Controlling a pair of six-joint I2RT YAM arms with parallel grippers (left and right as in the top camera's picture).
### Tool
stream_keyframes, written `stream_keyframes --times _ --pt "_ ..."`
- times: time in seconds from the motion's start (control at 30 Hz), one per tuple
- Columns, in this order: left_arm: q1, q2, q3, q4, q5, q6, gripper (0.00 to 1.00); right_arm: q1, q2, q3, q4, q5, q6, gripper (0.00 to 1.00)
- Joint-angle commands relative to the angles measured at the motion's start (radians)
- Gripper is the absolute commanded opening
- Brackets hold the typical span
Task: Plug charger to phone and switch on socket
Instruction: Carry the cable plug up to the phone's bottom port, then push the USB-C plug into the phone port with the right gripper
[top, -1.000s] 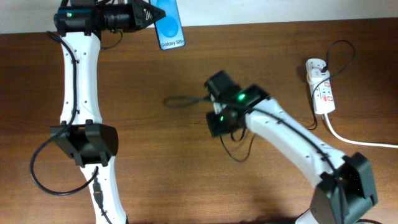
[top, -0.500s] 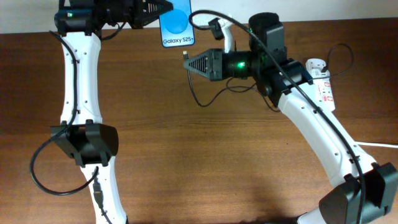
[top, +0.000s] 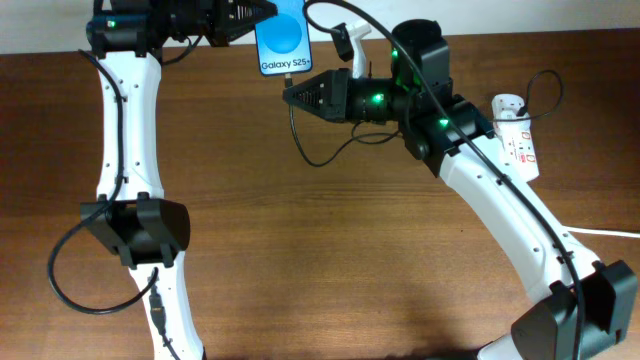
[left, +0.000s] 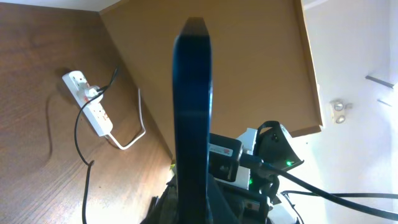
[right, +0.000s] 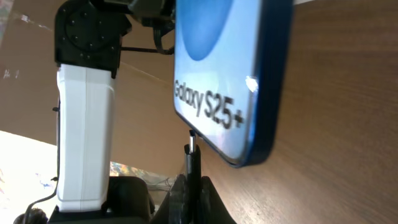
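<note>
My left gripper (top: 262, 12) is shut on the phone (top: 283, 42), blue screen with a "Galaxy S25+" strip, and holds it above the table's far edge. In the left wrist view the phone (left: 191, 99) shows edge-on between the fingers. My right gripper (top: 292, 96) is shut on the charger's black connector (right: 192, 163), whose metal tip sits just below the phone's bottom edge (right: 233, 118), touching it. The thin black charger cable (top: 305, 150) hangs in a loop under the gripper. The white socket (top: 516, 142) lies at the right, with a plug in it.
A thick white cord (top: 560, 222) runs from the socket to the right edge. The socket also shows in the left wrist view (left: 89, 104). A pale wall runs behind the table's far edge. Both arms' bases stand at the near side.
My right gripper has lifted the connector off the table and carried it up and left to just below the phone. The left gripper shifted the phone slightly right.
</note>
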Motion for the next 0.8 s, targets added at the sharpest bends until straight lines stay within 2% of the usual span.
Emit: stream_keyframes --times 0.0,0.27,0.77 --pt "0.0 -0.032 0.019 0.005 0.037 -0.014 0.0 0.013 0.006 0.016 0.014 0.003 0.021 0.04" --pt "0.0 -0.032 0.019 0.005 0.037 -0.021 0.0 0.013 0.008 0.014 -0.025 0.006 0.036 0.04" --pt "0.0 -0.032 0.019 0.006 0.037 -0.021 0.0 -0.003 0.007 0.014 0.006 0.002 0.055 0.04"
